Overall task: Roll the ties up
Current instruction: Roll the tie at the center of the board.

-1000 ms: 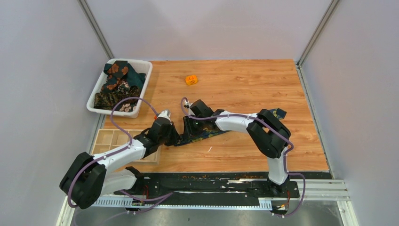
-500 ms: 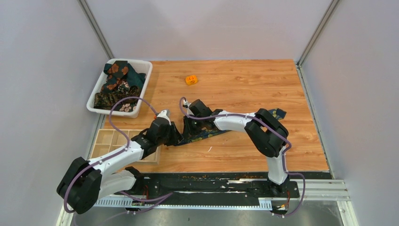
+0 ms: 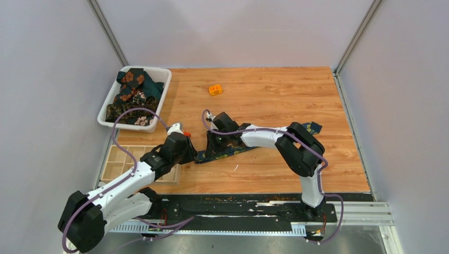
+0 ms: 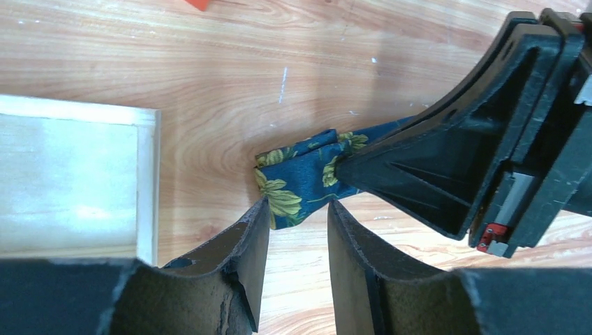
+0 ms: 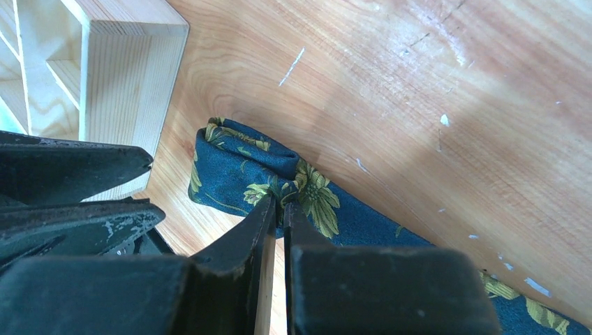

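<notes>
A navy tie (image 3: 235, 150) with yellow-green flowers lies flat on the wooden table, its left end folded over on itself (image 4: 297, 178). My right gripper (image 5: 283, 202) is shut, pinching the top of that fold (image 5: 241, 167). In the left wrist view its black body (image 4: 454, 160) covers the tie's right part. My left gripper (image 4: 298, 204) is open, its tips just at the near edge of the folded end, with a bit of the tie showing between the fingers. In the top view the two grippers (image 3: 191, 153) (image 3: 213, 147) face each other closely. More ties (image 3: 132, 87) are heaped in a bin.
A white bin (image 3: 164, 87) holding the heap stands at the back left. A wooden compartment box (image 3: 123, 159) sits left of the left gripper, close to the tie's end (image 5: 105, 70). A small orange piece (image 3: 215, 89) lies at the back middle.
The left gripper has opened and drawn back slightly towards the left. The right gripper has closed onto the tie's folded end and stays there.
</notes>
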